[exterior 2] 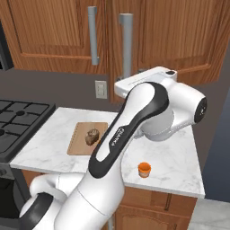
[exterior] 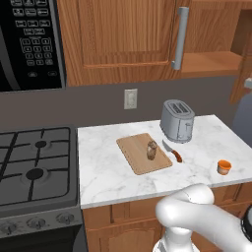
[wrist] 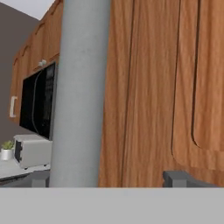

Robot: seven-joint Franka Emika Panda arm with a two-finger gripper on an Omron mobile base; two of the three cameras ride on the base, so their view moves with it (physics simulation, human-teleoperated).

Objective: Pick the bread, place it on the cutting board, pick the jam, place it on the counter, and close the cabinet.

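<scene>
Gripper spread wide, tips cut off low, close against cabinet handle. Bread on cutting board; jam near tabletop front edge (toaster behind).

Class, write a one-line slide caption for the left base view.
Bread on the cutting board, jam on the counter, cabinet open.

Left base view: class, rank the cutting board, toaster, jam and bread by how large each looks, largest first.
1. cutting board
2. toaster
3. jam and bread: they look about alike, so I will not rank them.
</scene>
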